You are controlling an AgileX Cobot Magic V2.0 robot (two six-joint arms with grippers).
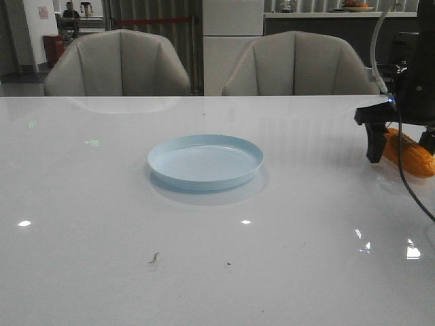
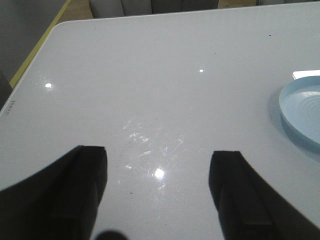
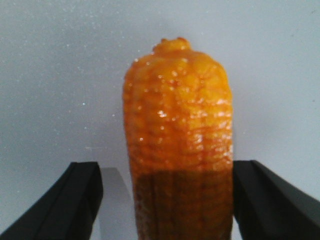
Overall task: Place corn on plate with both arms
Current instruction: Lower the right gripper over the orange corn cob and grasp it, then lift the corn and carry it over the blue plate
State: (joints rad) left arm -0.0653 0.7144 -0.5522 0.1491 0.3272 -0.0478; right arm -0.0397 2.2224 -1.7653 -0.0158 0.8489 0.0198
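Note:
The pale blue plate (image 1: 206, 163) sits empty at the middle of the white table; its rim also shows in the left wrist view (image 2: 304, 114). The orange corn (image 1: 412, 153) lies on the table at the far right. My right gripper (image 1: 401, 144) is down over it, open, one finger on each side. In the right wrist view the corn (image 3: 179, 135) lies lengthwise between the fingers (image 3: 80, 197); one finger stands clear of it and the other is close against it. My left gripper (image 2: 157, 172) is open and empty over bare table left of the plate; it is out of the front view.
Two grey chairs (image 1: 119, 64) (image 1: 299, 64) stand behind the table's far edge. The right arm's black cable (image 1: 410, 187) hangs down over the table near the corn. A small speck (image 1: 154, 257) lies near the front. The table's left edge (image 2: 30, 65) shows in the left wrist view.

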